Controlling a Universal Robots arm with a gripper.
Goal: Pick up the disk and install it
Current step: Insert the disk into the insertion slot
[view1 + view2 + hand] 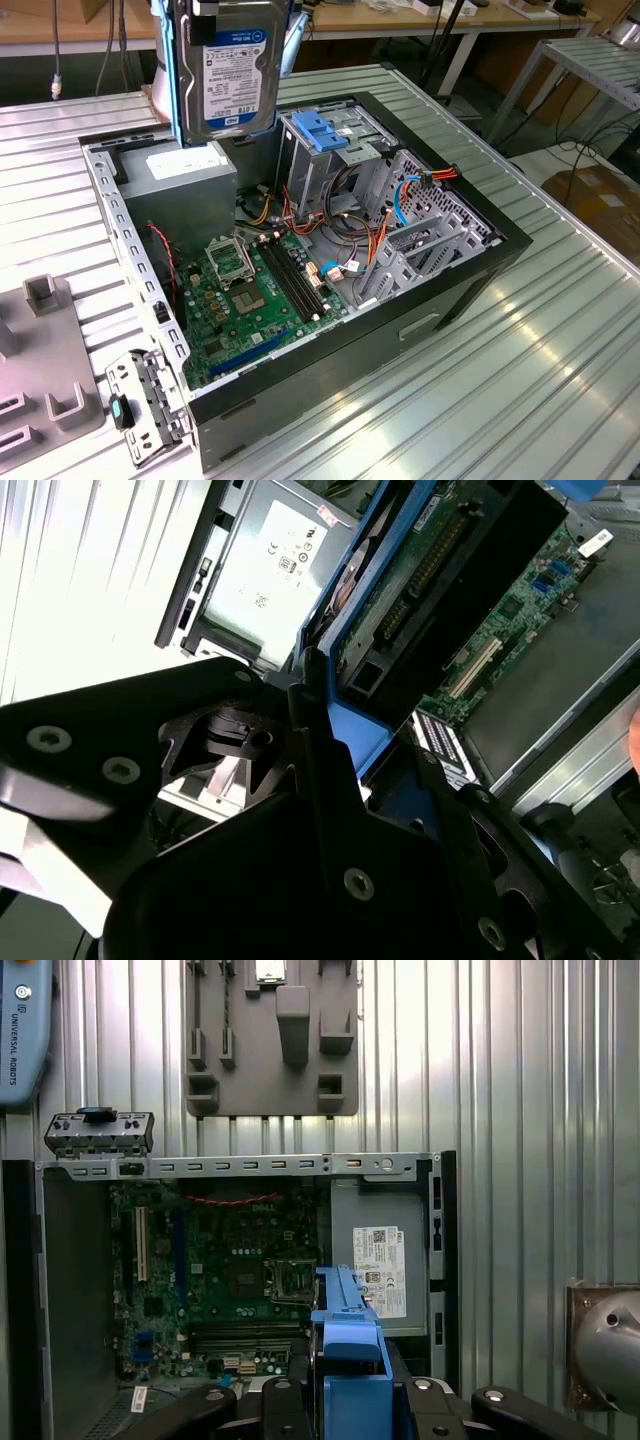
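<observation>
The disk (230, 70) hangs upright in the air at the top of the exterior view, its white label with a blue band facing the camera and a blue rail down its side. It is above the rear corner of the open computer case (470, 290), over the grey power-supply box (185, 175). My gripper (350, 1405) is shut on the disk. Black fingers (285, 1405) press on both sides of the blue-railed disk (348, 1345) in the first wrist view. In the second wrist view the disk's (420, 580) circuit-board underside and blue rail run past the black fingers (320, 770).
Inside the case lie the green motherboard (250, 295), a metal drive cage with a blue plastic top (322, 135) and loose cables (350, 260). A grey fixture plate (40, 370) and a small metal bracket (140, 410) sit at the exterior view's left on the ribbed metal table (520, 380).
</observation>
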